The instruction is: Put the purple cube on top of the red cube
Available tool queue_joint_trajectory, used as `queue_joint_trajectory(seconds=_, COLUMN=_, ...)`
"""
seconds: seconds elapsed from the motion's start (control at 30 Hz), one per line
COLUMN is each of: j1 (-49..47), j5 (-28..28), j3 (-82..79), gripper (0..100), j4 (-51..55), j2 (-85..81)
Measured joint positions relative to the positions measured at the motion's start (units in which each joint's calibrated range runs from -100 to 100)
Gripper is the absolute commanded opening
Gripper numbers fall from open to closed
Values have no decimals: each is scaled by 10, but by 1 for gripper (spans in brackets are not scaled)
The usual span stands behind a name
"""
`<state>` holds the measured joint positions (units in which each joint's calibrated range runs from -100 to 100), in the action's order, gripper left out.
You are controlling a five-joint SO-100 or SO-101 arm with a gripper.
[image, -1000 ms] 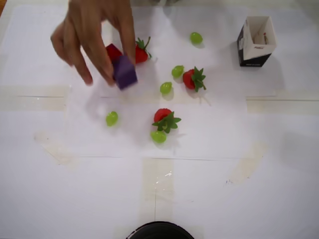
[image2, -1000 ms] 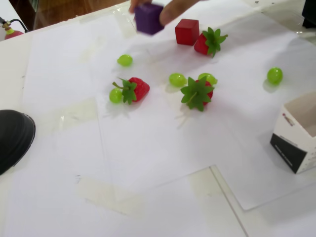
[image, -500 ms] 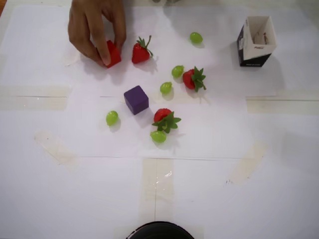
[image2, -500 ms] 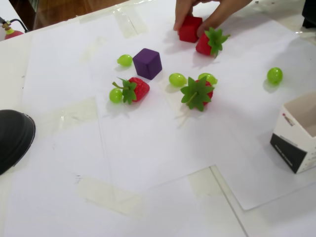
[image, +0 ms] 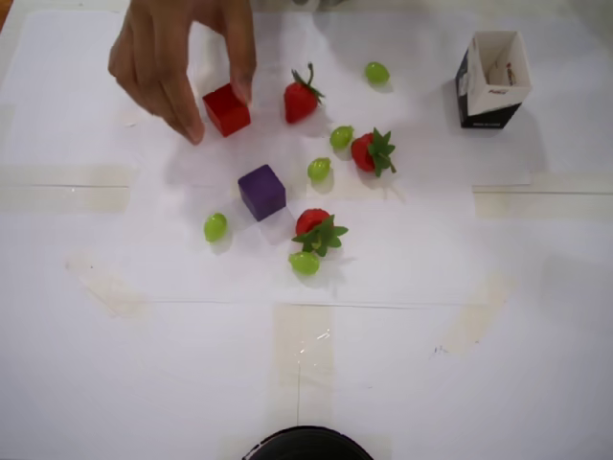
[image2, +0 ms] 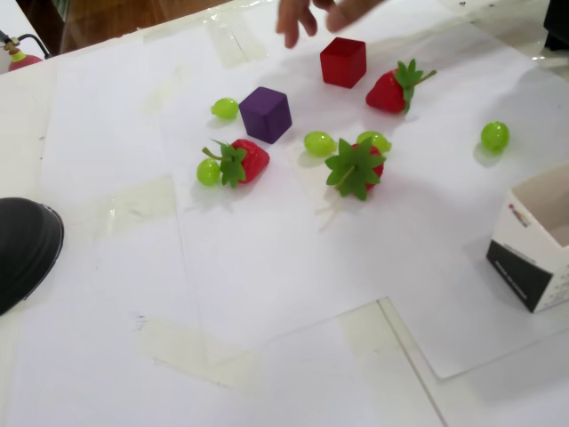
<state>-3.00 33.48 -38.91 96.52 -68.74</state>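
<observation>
Stacking step: not begun as things lie; the two cubes sit apart on the sheet and no arm is over them.
Gripper: not in either view, so I cannot tell how its jaws stand; only a dark rounded object (image: 306,444) shows at the near edge in the overhead view, perhaps the arm's base.
Landmark: the small dark purple matte cube (image: 261,192), flat on the white paper sheet (image: 402,364), a little turned against the sheet's edges.
Near the purple cube: a green grape-like ball (image: 215,227) to its left in the overhead view, a red toy strawberry with green leaves (image: 316,228) just to its right, another green ball (image: 319,169) up and right.
Grasp advice: come straight down with the jaws turned to match the cube's faces; the strawberry side is crowded, so I judge clipping it the main risk.
Beyond the purple cube: the small solid red matte cube (image: 226,108), well clear, free of clutter on top.
Person's hand (image: 177,53): hovers just above and beside the red cube, fingers spread, not gripping it; wait until it is gone.
Far right: an open white-and-black carton (image: 492,79).
Room: wooden floor (image2: 116,13) past the table's far edge in the fixed view.
</observation>
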Motion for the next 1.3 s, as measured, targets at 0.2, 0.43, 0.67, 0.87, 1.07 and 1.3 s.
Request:
queue_joint_trajectory(seconds=0.2, j1=0, j5=0, j3=-7, gripper=0, j4=0, j2=-1)
queue_joint_trajectory(seconds=0.43, j1=0, j5=-1, j3=-11, gripper=0, j4=-6, j2=-5)
queue_joint_trajectory(seconds=0.67, j1=28, j5=-11, j3=-21, gripper=0, j4=-8, j2=-22)
queue_joint_trajectory(seconds=0.87, j1=25, j5=-13, j3=-23, gripper=0, j4=-8, j2=-27)
queue_joint_trajectory(seconds=1.07, j1=25, j5=-13, j3=-30, gripper=0, j4=-8, j2=-33)
queue_joint_trajectory(seconds=1.3, j1=25, j5=-15, j3=-41, gripper=0, j4=-8, j2=-33)
